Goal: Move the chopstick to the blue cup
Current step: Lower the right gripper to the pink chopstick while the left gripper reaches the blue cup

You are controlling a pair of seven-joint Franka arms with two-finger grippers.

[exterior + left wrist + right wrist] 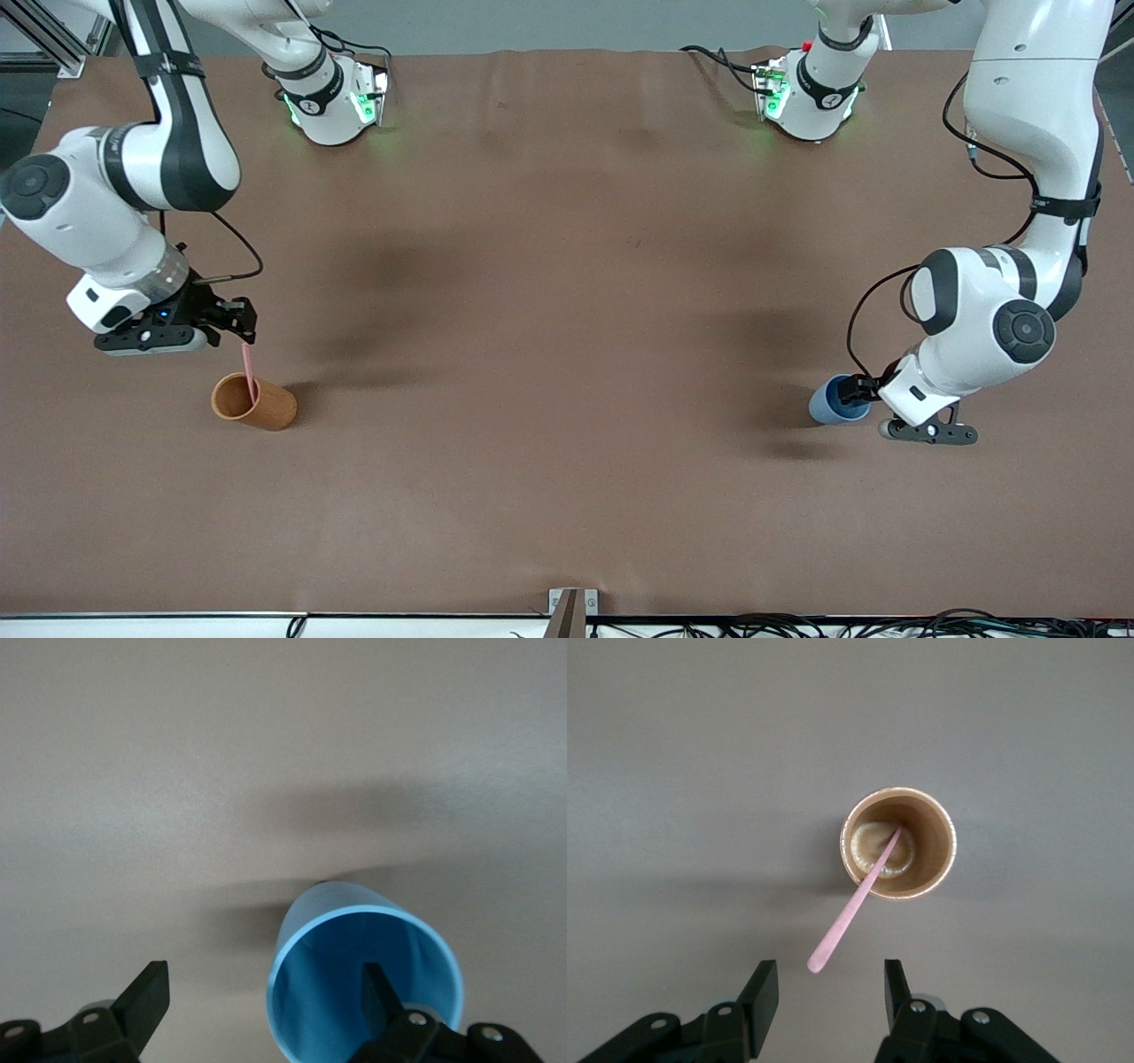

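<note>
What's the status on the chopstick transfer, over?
Right claw open around chopstick top, not gripping. Chopstick leans in orange cup. Left claw open, one finger inside blue cup. Nothing in the way.

Part of the blue cup (836,400) is hidden in the front view by the left gripper (858,390) and wrist, so only its side toward the middle of the table shows. In the left wrist view the cup's lower rim is cut off by the picture's edge, and one finger (379,997) covers part of its inside. The chopstick (250,370) has its lower end inside the orange-brown cup (254,402), in sight in the right wrist view. In the front view, whether the right gripper (241,330) touches the chopstick's top is too small to tell. Both wrist views cut off the grippers' bodies at the edge.
</note>
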